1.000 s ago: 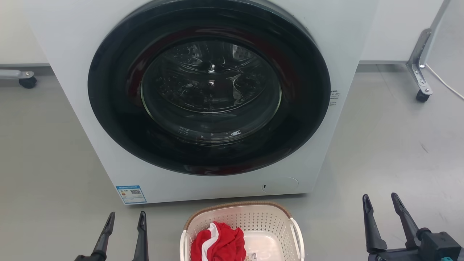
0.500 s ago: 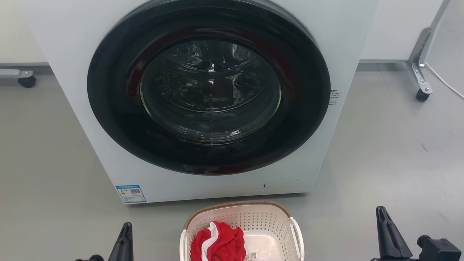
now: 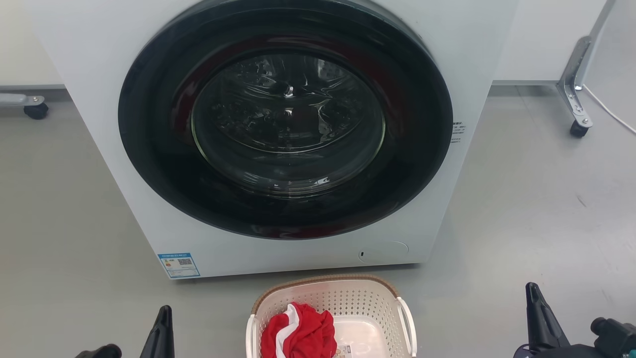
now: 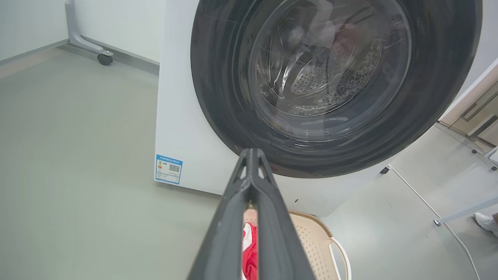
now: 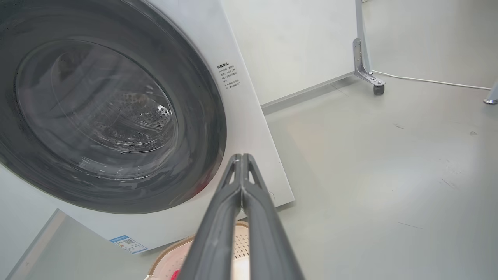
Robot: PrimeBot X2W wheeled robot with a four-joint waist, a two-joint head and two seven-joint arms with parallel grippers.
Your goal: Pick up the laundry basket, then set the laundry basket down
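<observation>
Materials and finish
laundry basket (image 3: 358, 301): matt cream perforated plastic, brown woven-look rim; red cloth (image 3: 304, 334) soft, crumpled. washing machine (image 3: 99, 129): smooth white panel, glossy dark door, clear glass. floor (image 3: 536, 209): matt grey, lightly scuffed

The left hand (image 4: 251, 155) and right hand (image 5: 241, 159) sit low, fingers of each pressed together
</observation>
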